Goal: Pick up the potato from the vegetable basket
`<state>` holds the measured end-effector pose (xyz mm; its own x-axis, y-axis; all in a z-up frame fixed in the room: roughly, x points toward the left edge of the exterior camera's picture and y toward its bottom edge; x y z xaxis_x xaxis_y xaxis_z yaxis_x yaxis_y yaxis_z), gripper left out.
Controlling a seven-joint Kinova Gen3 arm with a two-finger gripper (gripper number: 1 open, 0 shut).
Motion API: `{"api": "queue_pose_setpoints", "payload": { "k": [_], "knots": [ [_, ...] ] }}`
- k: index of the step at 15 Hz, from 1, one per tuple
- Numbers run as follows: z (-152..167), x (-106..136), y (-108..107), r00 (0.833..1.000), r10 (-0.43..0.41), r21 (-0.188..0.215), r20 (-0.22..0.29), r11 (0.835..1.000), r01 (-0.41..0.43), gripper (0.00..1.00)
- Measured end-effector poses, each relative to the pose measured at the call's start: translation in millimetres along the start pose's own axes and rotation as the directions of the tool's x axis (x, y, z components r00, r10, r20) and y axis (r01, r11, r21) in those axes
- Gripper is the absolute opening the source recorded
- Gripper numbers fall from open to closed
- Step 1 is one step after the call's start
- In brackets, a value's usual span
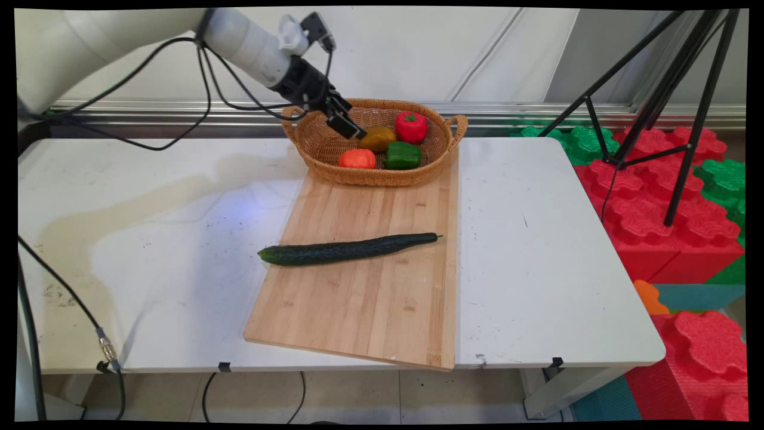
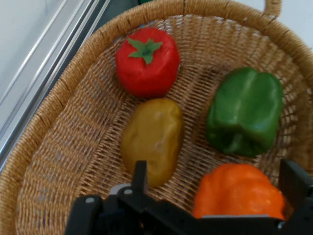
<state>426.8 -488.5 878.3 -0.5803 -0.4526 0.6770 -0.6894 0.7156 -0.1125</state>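
My gripper (image 2: 215,181), fingers spread apart, hangs inside the wicker basket (image 1: 316,149) over the orange pepper (image 2: 237,193), beside a potato (image 2: 152,142), tomato (image 2: 146,61) and green pepper (image 2: 244,112).

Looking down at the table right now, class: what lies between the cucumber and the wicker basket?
Only bare wood of the cutting board. In the main view, nothing sits between the cucumber and the wicker basket, whose near edge rests on the board's far end.
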Motion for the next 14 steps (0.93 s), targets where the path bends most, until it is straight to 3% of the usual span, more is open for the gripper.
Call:
{"api": "queue_pose_setpoints", "payload": {
  "k": [7, 14],
  "knots": [
    [55, 4, -22, 0.998, 0.009, 0.01, 0.063, 1.0, -0.009, 1.0],
    [92, 6, -37, 0.997, 0.008, 0.024, 0.074, 1.0, -0.01, 1.0]
  ]
}}
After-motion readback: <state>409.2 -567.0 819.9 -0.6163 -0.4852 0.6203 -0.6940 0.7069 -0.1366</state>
